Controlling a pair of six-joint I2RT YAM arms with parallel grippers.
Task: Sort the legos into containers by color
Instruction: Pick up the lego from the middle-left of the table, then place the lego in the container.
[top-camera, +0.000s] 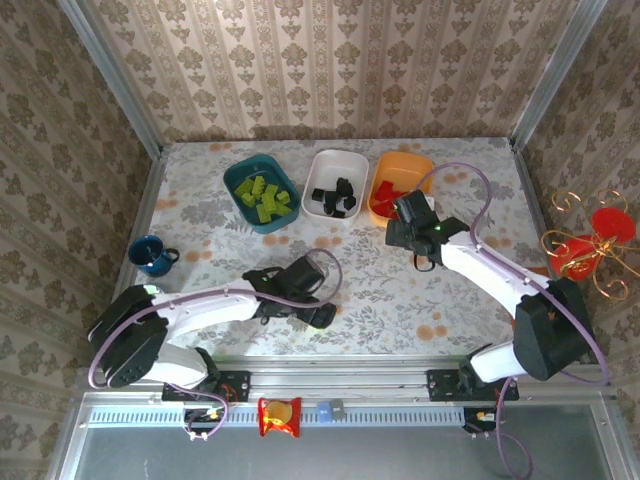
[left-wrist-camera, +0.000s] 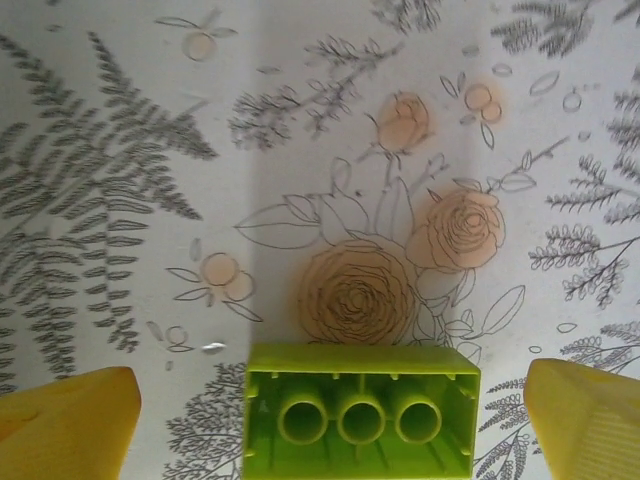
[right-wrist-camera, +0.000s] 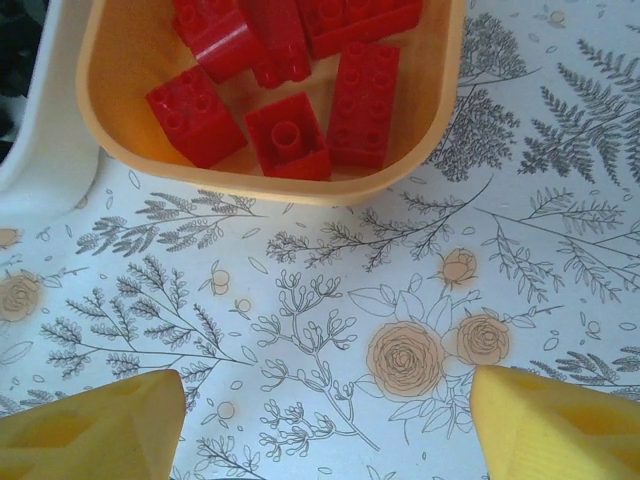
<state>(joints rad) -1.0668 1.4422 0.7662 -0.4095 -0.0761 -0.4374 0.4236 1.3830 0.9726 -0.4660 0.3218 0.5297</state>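
Left wrist shows the left claw (left-wrist-camera: 328, 420) spread wide, lime-green lego (left-wrist-camera: 362, 412) between, untouched.

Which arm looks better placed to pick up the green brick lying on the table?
Left. The left gripper, open, straddles the lime-green brick, one finger on each side. The right gripper, also open, hovers over bare tablecloth beside the orange tray of red bricks, away from it.

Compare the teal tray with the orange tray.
The teal tray is dark; the orange tray is bright. The teal tray holds lime-green bricks, the orange tray red bricks. The teal tray sits left of the white tray, the orange tray right of it. Both are shallow rounded rectangles of like size.
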